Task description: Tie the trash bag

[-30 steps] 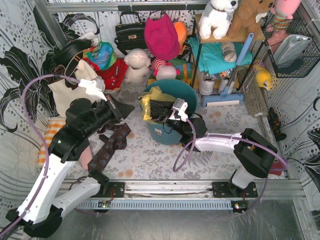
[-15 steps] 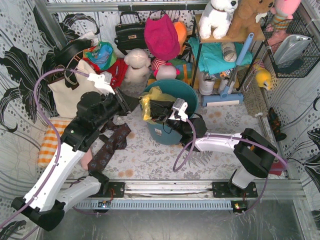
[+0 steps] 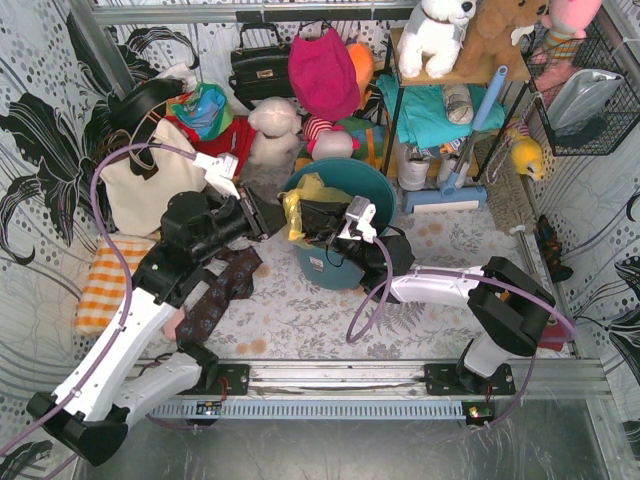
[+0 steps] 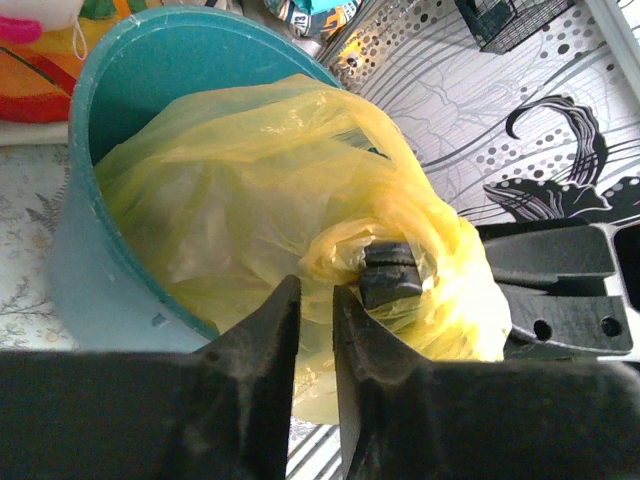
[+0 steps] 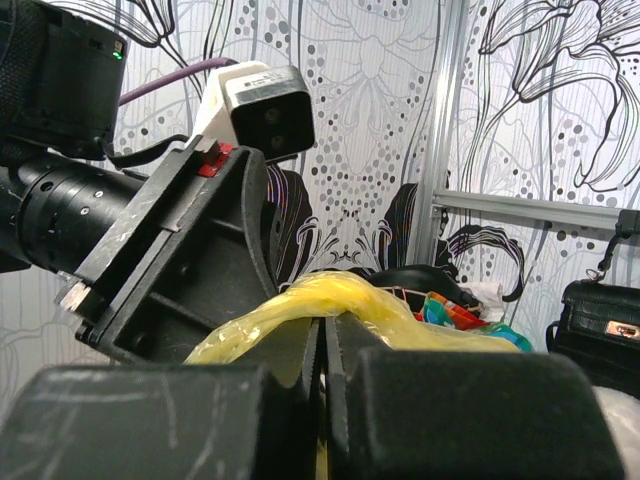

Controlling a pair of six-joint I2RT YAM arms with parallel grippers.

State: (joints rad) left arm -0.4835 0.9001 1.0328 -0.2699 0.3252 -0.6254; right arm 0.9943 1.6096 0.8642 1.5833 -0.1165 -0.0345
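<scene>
1. Two grippers are gathered at the bag (image 4: 250, 170), which sits in the bin (image 4: 110, 80) and bulges over the rim at 9 o'clock in the top view.
2. A twist of yellow film is pinched between the pressed-together fingers of the right gripper (image 5: 322, 350), which reaches in from 4 o'clock.
3. The left gripper (image 4: 316, 300) is held just beside the bag at 9 o'clock. Its jaws are parted by a narrow gap, with nothing between them.
4. A second gather of film is judged to be needed. The jaws should be spread wider before being pushed onto a loose fold apart from the pinched one.
5. The fold should be taken high, above the contents, so that slack is left for a knot.
6. Thin film is likely to slip or tear, so pulls should be kept slow and the right pinch should not be loosened.
</scene>
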